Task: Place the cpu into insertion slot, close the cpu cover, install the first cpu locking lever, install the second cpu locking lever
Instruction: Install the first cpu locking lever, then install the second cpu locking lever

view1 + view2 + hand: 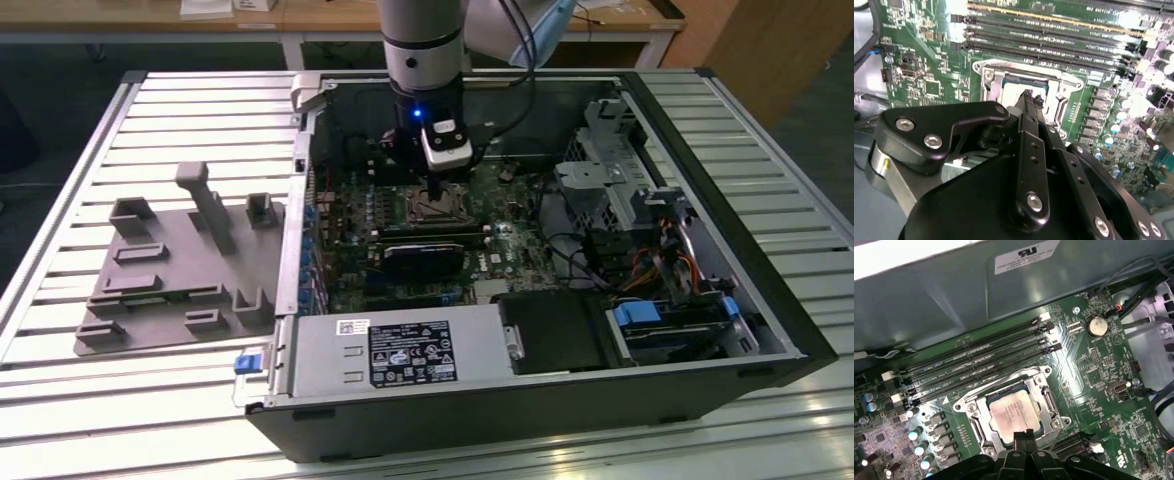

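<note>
The cpu (1011, 412), a square chip with a silver-grey top, lies flat in the insertion slot (434, 211) on the green board. The cpu cover (970, 409), a silver frame, lies down around it, with the chip's top showing through the cut-out. My gripper (1024, 434) hovers over the chip's edge with its two thin fingers pressed together and nothing between them. In the second wrist view the fingertips of the gripper (1028, 96) stand over the cpu (1013, 91) and the cover's rim (1024, 67). The exterior view has the gripper (435, 192) reaching straight down into the open computer case.
Long memory slots (979, 360) run beside the socket. A black card (420, 258) sits just in front of it, with a power supply (400, 350) nearer still. A drive cage and cables (641, 210) fill the exterior view's right. A grey fixture (174, 270) lies outside the case.
</note>
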`<action>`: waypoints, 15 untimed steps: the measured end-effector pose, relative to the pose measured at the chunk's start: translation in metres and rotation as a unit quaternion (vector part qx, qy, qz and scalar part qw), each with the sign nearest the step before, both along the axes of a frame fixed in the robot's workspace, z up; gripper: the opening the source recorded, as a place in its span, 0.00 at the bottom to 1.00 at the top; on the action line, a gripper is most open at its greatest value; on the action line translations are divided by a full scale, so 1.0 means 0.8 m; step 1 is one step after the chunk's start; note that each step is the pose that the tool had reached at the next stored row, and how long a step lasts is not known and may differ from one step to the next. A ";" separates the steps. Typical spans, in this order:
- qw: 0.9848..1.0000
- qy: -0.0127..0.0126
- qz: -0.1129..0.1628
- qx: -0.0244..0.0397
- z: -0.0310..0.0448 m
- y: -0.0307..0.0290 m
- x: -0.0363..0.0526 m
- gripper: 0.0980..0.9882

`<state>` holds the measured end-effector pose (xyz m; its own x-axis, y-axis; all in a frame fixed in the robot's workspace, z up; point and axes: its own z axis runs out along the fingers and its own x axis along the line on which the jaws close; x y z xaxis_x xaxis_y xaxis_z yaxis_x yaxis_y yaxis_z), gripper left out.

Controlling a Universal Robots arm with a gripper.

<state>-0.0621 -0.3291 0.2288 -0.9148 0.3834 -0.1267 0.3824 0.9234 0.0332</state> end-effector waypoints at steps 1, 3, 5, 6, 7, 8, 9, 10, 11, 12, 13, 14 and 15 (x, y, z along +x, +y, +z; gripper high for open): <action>1.000 0.000 0.004 0.000 0.0000 0.0000 0.000 0.01; 1.000 0.000 0.015 0.000 0.0000 0.0000 0.000 0.01; 1.000 0.000 0.026 0.000 0.0000 0.0000 0.000 0.01; 1.000 0.000 0.028 0.000 -0.0001 0.0000 0.001 0.01; 1.000 0.000 0.029 0.000 -0.0001 0.0000 0.001 0.01; 1.000 0.000 0.029 0.000 -0.0001 0.0000 0.001 0.01; 1.000 0.000 0.029 0.000 0.0000 0.0000 0.001 0.01; 1.000 0.000 0.029 0.000 0.0000 0.0000 0.001 0.01; 1.000 0.000 0.029 0.000 0.0000 0.0000 0.001 0.01; 1.000 0.000 0.029 0.000 0.0002 0.0000 0.001 0.01; 1.000 0.000 0.029 0.000 0.0009 0.0000 0.001 0.01; 1.000 0.000 0.029 0.000 0.0017 0.0000 0.001 0.01; 1.000 0.000 0.029 0.000 0.0026 0.0000 0.001 0.01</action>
<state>-0.0612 -0.3291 0.2308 -0.9353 0.3304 -0.1266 0.3289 0.9438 0.0332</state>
